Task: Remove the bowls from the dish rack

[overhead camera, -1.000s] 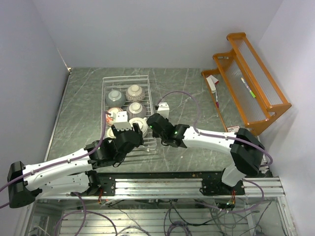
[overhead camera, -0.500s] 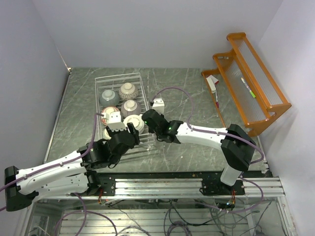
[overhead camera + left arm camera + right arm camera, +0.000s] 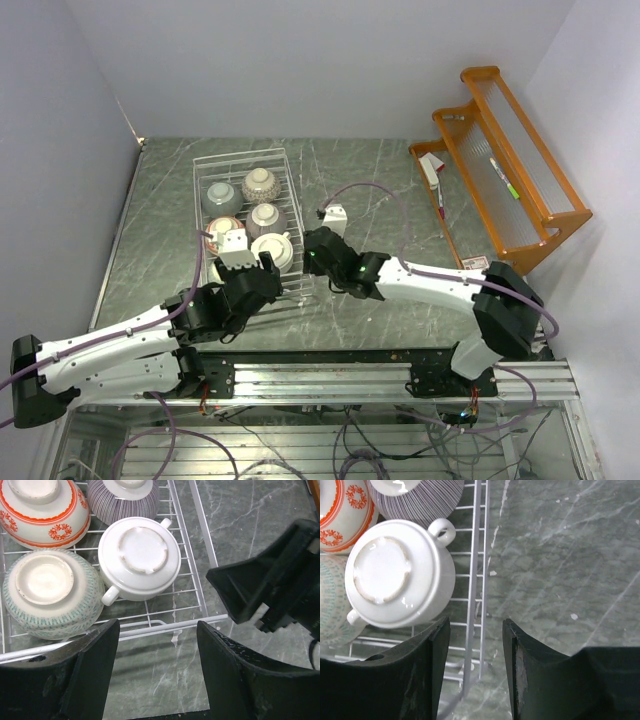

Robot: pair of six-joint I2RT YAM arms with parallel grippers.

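Left gripper (image 3: 157, 645): jaws wide apart, nothing in them. We see it just off the near edge of the dish rack (image 3: 200, 535), with the front rim wire right at the fingertips at the bottom of the left wrist frame.

Right gripper (image 3: 475, 645): jaws apart as well, straddling the rack's right side wall. The wire runs down between the fingers with a gap on both sides, so it is not clamped.

We see bowls (image 3: 265, 218) only inside the rack, all upside down with foot rings up:
- The white two-handled bowl (image 3: 140, 557) is at the centre of the left wrist frame, in the rack corner nearest both grippers.
- The green-patterned bowl (image 3: 45, 592) is just beside it, at left.
- The orange-patterned bowl (image 3: 42, 507) is at upper left and the striped bowl (image 3: 125, 497) at top centre.
- The grey bowl (image 3: 221, 197) and ribbed bowl (image 3: 260, 185) are at the rack's far end.

In the top frame the rack sits left of centre on the grey marble table (image 3: 380, 190). The orange shelf rack (image 3: 510, 150) is at far right, well apart.
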